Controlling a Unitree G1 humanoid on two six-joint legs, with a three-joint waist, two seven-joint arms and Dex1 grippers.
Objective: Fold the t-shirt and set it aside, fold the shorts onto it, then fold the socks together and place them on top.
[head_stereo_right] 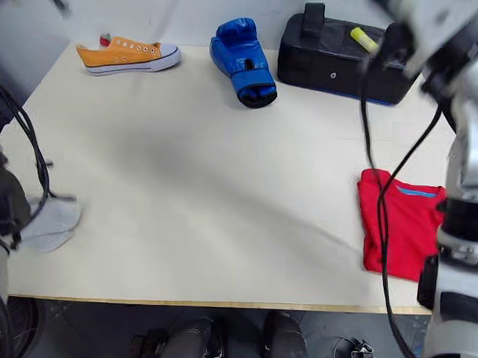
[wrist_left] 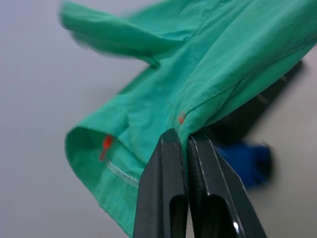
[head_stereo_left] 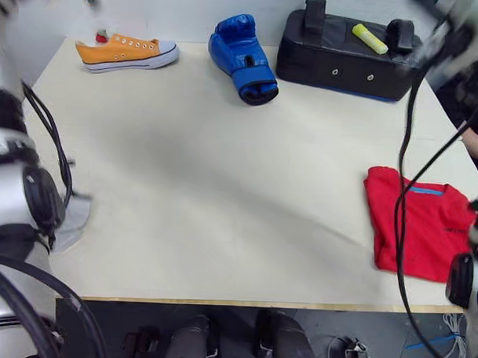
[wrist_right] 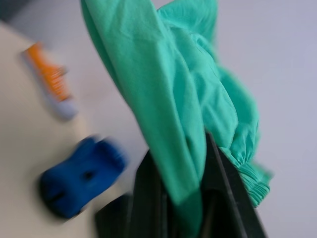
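Left gripper: pinching the hem edge of the shorts, both black fingers pressed together on the teal fabric, cloth fanning away from the tips with 1 leg opening hanging loose. Right gripper: clamping a bunched fold of the same shorts near the gathered waistband, fabric rising from between the fingers and draping over them. Judging step 2 of 3 to be in hand: holding the shorts aloft between the 2 grippers, above the table, ahead of folding. Lying already folded near the table's right edge, toward the front: the t-shirt, blue collar band facing up. Resting at the left front edge, partly behind the left arm: 1 pale grey sock, apparently 1 of the socks; the second cannot be made out. Sitting along the far edge, well apart from the work area: orange sneaker, blue boxing glove, black pad carrying a yellow marker. Next move, as a judgement: lowering the shorts flat onto bare table or directly toward the t-shirt, keeping both pinches firm, avoiding slack cloth dragging across the folded tee and disturbing it.
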